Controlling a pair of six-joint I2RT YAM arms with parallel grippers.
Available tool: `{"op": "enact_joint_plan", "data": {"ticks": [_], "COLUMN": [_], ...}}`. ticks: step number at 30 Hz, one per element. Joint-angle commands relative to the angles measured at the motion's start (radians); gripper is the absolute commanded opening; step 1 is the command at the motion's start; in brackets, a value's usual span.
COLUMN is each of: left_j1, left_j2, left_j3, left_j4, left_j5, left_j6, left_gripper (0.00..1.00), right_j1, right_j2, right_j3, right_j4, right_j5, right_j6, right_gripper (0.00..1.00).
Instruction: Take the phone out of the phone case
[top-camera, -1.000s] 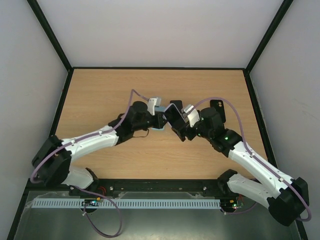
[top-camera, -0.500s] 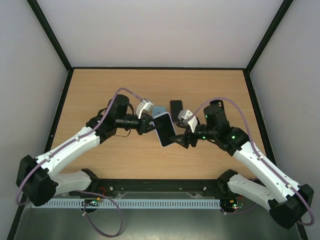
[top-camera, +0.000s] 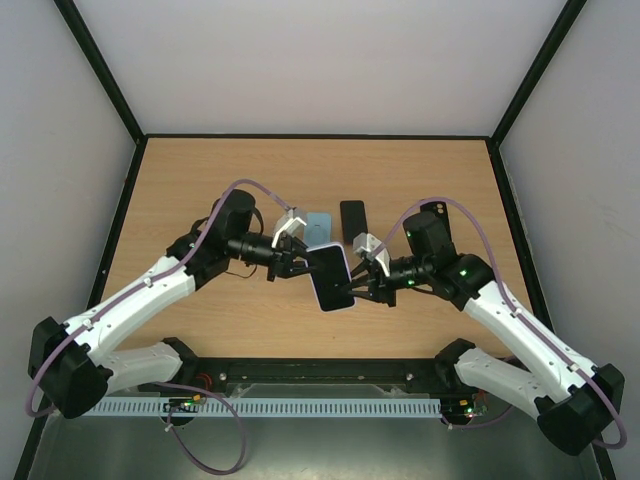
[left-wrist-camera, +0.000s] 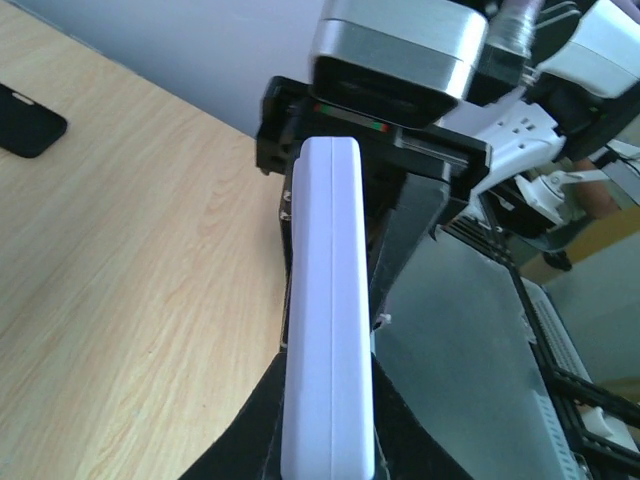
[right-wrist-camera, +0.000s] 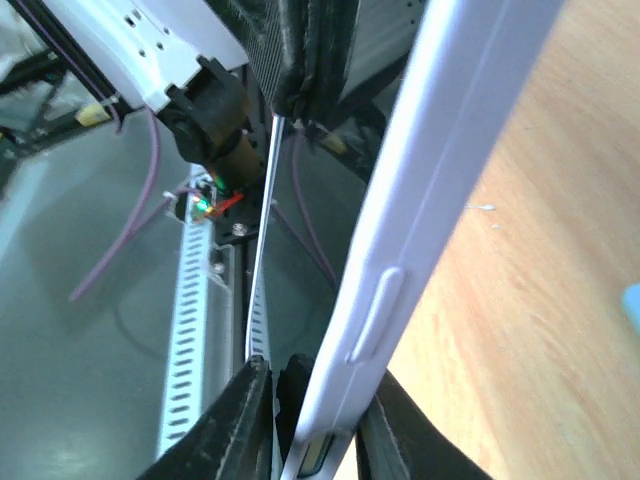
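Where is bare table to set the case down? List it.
Free: the far strip of table along the back wall, and the near strip by the base rail. Crowded: the centre, around the held cased phone, light blue item and black item.

There are two grippers, the left gripper (top-camera: 300, 262) and the right gripper (top-camera: 358, 288). Between them is one phone (top-camera: 331, 278) in one pale case (left-wrist-camera: 325, 300). One light blue flat piece (top-camera: 318, 223) lies beyond the left gripper. There are two black slabs: the nearer black slab (top-camera: 352, 215) just beyond the right gripper, the farther black slab (top-camera: 438, 208) beside its wrist.
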Motion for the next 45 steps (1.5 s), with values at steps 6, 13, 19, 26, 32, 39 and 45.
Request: {"op": "enact_joint_plan", "data": {"ticks": [6, 13, 19, 26, 32, 39, 45], "left_j1": [-0.015, -0.025, -0.025, -0.02, -0.016, -0.014, -0.014], "left_j2": [0.014, 0.021, 0.025, -0.008, -0.015, -0.036, -0.061], "left_j3": [0.053, 0.002, -0.013, -0.081, -0.1, -0.141, -0.171], "left_j4": [0.037, 0.128, 0.117, 0.199, 0.237, 0.31, 0.399], "left_j5": [0.071, 0.021, 0.017, -0.053, -0.035, 0.022, 0.057], "left_j6": [0.055, -0.002, 0.017, -0.051, -0.087, -0.145, -0.226], "left_gripper": [0.07, 0.47, 0.49, 0.64, 0.41, 0.29, 0.09], "right_j1": [0.004, 0.005, 0.003, 0.002, 0.0, -0.007, -0.009], "right_j2": [0.018, 0.018, 0.012, 0.019, 0.022, 0.019, 0.022], "right_j3": [-0.014, -0.001, 0.008, 0.024, 0.033, 0.036, 0.037], "right_j4": [0.083, 0.091, 0.094, 0.086, 0.081, 0.088, 0.106], "right_j5": [-0.179, -0.165, -0.157, -0.17, -0.168, -0.162, -0.155], "right_j6": [0.142, 0.159, 0.169, 0.175, 0.174, 0.183, 0.197], "right_gripper": [0.07, 0.02, 0.02, 0.02, 0.02, 0.02, 0.02]}}
